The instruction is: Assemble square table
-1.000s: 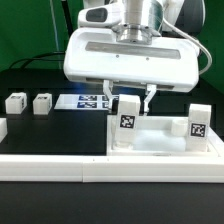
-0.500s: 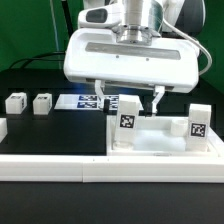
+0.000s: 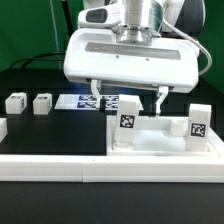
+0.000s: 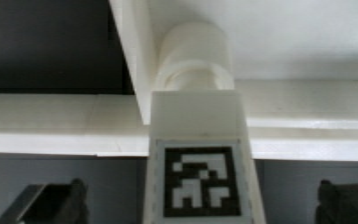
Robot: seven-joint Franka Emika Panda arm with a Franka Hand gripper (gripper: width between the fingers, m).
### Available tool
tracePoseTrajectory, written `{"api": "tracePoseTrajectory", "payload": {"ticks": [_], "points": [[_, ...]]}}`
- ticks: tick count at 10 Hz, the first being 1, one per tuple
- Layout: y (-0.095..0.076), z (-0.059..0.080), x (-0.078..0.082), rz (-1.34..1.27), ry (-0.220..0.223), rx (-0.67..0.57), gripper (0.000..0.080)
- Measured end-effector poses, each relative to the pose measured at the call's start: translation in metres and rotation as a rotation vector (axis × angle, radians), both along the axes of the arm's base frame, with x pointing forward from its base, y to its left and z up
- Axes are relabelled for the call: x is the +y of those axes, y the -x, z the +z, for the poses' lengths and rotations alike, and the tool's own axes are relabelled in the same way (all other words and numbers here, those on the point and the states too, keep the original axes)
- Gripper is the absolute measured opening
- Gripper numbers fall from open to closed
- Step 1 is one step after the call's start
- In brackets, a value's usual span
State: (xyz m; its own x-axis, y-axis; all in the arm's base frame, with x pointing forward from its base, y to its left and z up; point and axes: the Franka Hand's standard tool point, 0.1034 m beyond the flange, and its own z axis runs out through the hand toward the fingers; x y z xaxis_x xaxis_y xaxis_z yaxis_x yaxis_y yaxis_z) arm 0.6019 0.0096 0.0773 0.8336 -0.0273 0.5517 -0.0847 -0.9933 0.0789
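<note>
The square table slab (image 3: 160, 142) lies at the exterior view's right, against the border wall. Two white tagged legs stand upright on it: one (image 3: 128, 122) at its left corner, one (image 3: 197, 122) at its right. My gripper (image 3: 128, 98) is open just above the left leg, one finger on each side and clear of it. In the wrist view the same leg (image 4: 197, 140) rises between my dark fingertips (image 4: 51, 200), with gaps on both sides, and the slab (image 4: 318, 110) lies behind it. Two more leg blocks (image 3: 14, 102) (image 3: 42, 103) lie loose on the black table at the left.
The marker board (image 3: 88, 100) lies flat behind the left leg. The long low white border wall (image 3: 70, 168) runs along the front. A small white piece (image 3: 2, 128) sits at the exterior view's left edge.
The fingers have spread apart from the left standing leg, which stays upright on the slab. The arm itself has hardly moved.
</note>
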Motion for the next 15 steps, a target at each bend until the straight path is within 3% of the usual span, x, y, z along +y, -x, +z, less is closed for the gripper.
{"api": "tracePoseTrajectory", "payload": {"ticks": [4,6,9,11,15], "points": [[0.001,0.003,0.000,-0.002,-0.017,0.049,0.0649],[-0.006,0.026,-0.013,-0.005,-0.059,0.139,0.0649],[-0.006,0.034,-0.002,-0.008,-0.168,0.450,0.0649],[-0.007,0.032,0.005,-0.012,-0.198,0.575,0.0649],[-0.010,0.010,0.003,-0.019,-0.181,0.567,0.0649]]}}
